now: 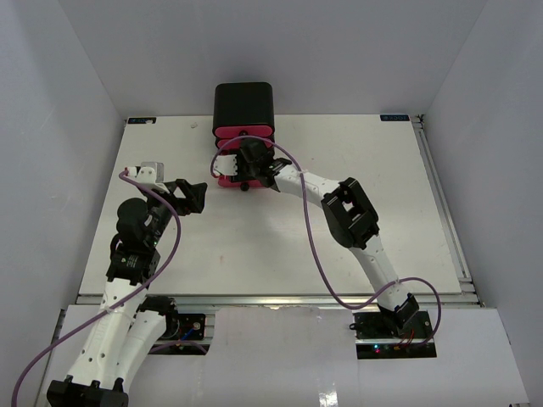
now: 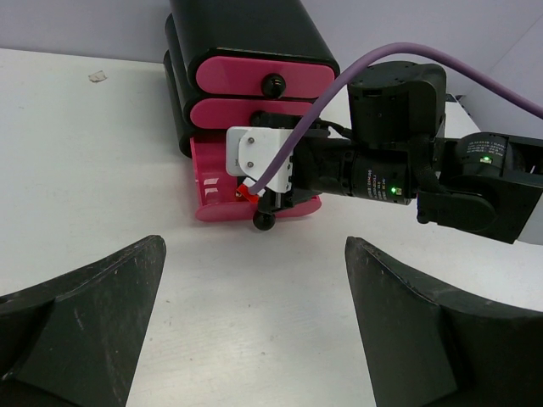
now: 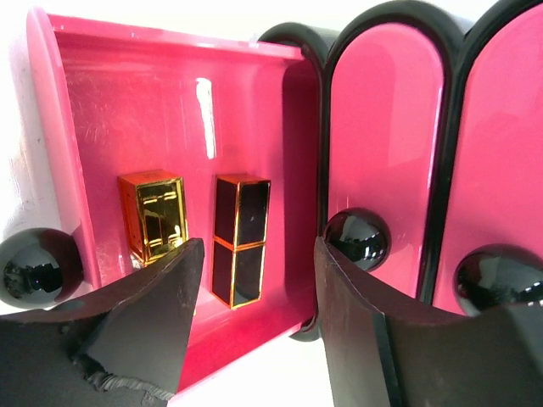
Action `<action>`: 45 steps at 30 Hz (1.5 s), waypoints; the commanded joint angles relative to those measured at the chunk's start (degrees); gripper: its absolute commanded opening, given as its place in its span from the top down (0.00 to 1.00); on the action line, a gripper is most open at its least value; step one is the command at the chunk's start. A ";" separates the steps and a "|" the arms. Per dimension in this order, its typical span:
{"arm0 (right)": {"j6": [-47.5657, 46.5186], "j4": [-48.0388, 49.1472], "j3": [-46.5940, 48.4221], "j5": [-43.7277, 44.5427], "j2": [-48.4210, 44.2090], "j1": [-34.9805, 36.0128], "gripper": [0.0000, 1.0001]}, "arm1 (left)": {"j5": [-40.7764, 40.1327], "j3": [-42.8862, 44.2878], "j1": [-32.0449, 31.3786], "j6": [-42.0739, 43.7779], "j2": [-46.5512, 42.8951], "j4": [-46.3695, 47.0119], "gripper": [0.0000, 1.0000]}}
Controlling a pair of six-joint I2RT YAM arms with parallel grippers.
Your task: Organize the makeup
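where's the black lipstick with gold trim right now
Right wrist view: the black lipstick sits inside the pulled-out pink drawer, just right of the gold lipstick, framed by the open right gripper.

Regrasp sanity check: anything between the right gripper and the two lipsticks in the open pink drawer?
Nothing visible. The right gripper hangs open over the pulled-out drawer; the black lipstick and gold lipstick lie uncovered inside, side by side.

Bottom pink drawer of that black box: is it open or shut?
Open: the bottom pink drawer sticks out past the two shut drawers above; a black lipstick and a gold lipstick lie inside.
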 commanded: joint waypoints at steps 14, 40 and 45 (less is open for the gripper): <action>-1.10 -25.35 -0.90 -32.27 -14.00 -0.88 0.63 | 0.38 -0.29 -0.14 0.66 -0.51 0.11 0.02; 2.48 -20.36 -5.57 -17.73 -6.12 1.58 0.90 | 0.50 -0.26 -0.14 0.65 -0.74 0.11 0.02; 4.10 -18.80 -5.19 -16.63 -4.78 1.88 0.89 | 0.46 -0.26 -0.10 0.60 -0.69 0.11 0.02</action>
